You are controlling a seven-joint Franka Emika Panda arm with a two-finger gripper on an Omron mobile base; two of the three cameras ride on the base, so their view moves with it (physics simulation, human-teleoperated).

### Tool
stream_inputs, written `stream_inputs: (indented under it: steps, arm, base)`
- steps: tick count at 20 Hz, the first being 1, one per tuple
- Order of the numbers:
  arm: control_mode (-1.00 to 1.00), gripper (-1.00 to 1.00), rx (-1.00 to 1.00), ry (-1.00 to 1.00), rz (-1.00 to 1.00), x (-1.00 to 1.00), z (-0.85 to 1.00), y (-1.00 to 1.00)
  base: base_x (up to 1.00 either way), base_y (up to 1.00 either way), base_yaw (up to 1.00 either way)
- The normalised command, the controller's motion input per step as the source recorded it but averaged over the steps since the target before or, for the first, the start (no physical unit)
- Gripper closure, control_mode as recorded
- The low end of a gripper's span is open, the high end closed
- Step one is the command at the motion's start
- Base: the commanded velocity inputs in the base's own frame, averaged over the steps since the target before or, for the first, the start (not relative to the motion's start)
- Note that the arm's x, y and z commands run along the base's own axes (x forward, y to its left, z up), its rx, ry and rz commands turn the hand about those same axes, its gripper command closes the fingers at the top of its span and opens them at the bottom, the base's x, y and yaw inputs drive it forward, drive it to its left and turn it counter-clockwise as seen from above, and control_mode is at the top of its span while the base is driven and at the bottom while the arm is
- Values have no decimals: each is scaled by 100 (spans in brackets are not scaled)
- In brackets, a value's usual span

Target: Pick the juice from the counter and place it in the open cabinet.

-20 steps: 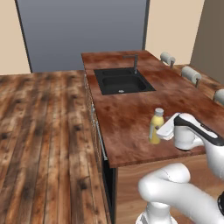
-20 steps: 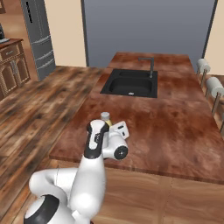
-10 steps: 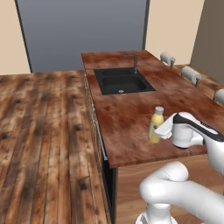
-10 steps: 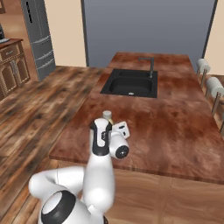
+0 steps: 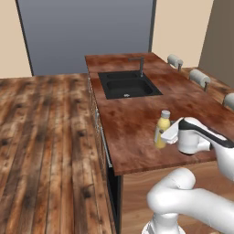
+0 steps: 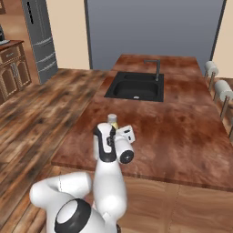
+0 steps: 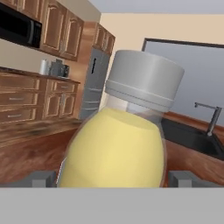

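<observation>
— Where does the juice (image 5: pixel 161 130) stand?

— Upright on the counter (image 5: pixel 132 128), near its front edge, well apart from the black sink (image 5: pixel 128 86) and the dark faucet (image 5: pixel 140 65) behind it. In the right base view the juice (image 6: pixel 112 120) shows just its pale cap above the arm's wrist.

— And the gripper (image 5: pixel 165 135)?

— It sits level with the bottle, coming in from the bottle's right in the left base view. In the hand view the juice (image 7: pixel 118 144) is very close, with a grey fingertip (image 7: pixel 43 178) low at its left and another low at its right. The jaws stand wide, one on each side of the bottle; whether the pads touch it I cannot tell.

— What lies around it?

— Plank floor (image 5: pixel 45 137) to the left of the counter in the left base view. In the right base view, wooden base cabinets (image 6: pixel 11 68) at far left, then a grey refrigerator (image 6: pixel 40 38). Grey stools (image 5: pixel 199 78) line the counter's right side.
</observation>
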Motion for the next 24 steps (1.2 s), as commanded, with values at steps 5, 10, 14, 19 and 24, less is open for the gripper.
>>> stream_inputs:
  steps: [5,10,14,19,24]
  arm:
    - [-100,100,0,1,0,0,-12,4]
    - [-100,100,0,0,0,0,-1,1]
    - [-100,100,0,-1,0,0,6,0]
    - [-100,100,0,-6,0,-1,51,0]
    - [-100,100,0,-1,0,-12,88,0]
  base:
    - [0,0,0]
    - [0,0,0]
    - [0,0,0]
    - [0,0,0]
    - [0,0,0]
